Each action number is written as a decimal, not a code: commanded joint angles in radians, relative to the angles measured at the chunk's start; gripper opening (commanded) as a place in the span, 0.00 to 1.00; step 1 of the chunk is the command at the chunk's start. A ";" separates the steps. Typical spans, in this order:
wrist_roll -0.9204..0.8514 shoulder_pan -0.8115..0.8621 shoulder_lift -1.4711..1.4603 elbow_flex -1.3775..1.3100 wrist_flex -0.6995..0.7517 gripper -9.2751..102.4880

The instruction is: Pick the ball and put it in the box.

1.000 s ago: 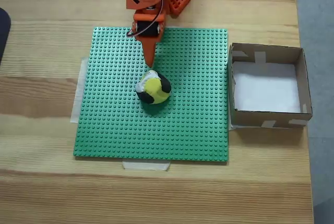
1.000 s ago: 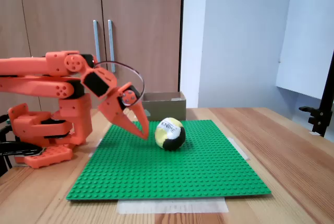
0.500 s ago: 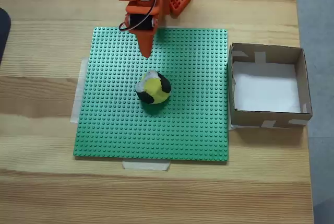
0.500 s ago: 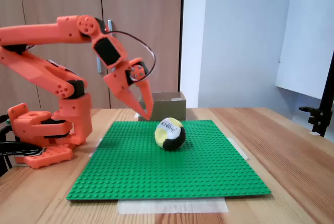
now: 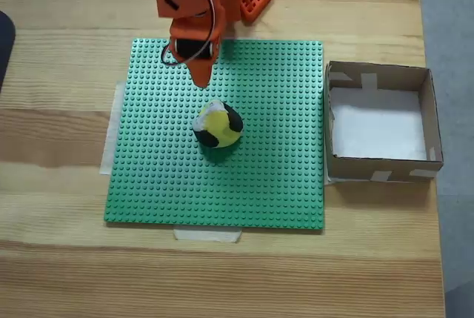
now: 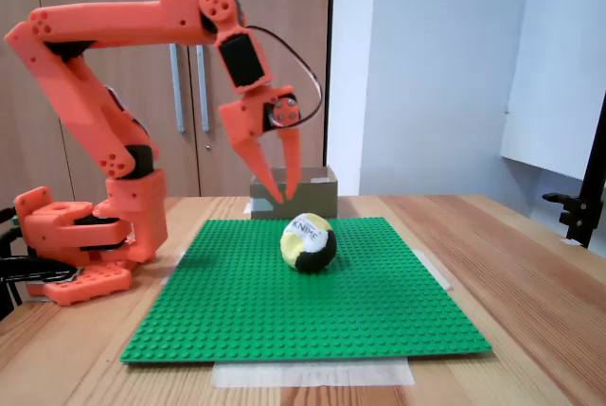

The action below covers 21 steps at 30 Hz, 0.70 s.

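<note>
The gripper (image 6: 287, 197) has been lifted and tipped downward over the last second: a second ago it was reaching low and slanted beside the ball (image 6: 309, 242), and it is now held above and just behind the ball, pointing almost straight down. In the side fixed view its fingers (image 6: 260, 167) are seen slightly parted, with nothing between them. In the top fixed view the gripper (image 5: 200, 78) is seen just beyond the ball (image 5: 218, 125), not touching it. The ball has not been moved; it rests near the middle of the green mat (image 5: 274, 177), well apart from the box (image 5: 379, 176), which stands empty beside the mat's edge. The change is judged to be a re-approach from above. The grasp has not yet been made, so the whole carry to the box remains to be done
</note>
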 commanded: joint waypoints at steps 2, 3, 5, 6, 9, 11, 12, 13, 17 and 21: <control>-0.026 0.005 -0.092 -0.143 0.041 0.15; -0.029 0.008 -0.110 -0.158 0.046 0.15; -0.051 0.008 -0.146 -0.179 0.051 0.16; -0.058 0.009 -0.163 -0.186 0.055 0.16; -0.078 0.011 -0.206 -0.189 0.058 0.19; -0.078 0.012 -0.230 -0.193 0.063 0.20; -0.074 0.012 -0.241 -0.195 0.066 0.22; -0.061 0.012 -0.252 -0.195 0.071 0.25; -0.040 0.012 -0.285 -0.195 0.091 0.36; -0.020 0.006 -0.298 -0.193 0.106 0.41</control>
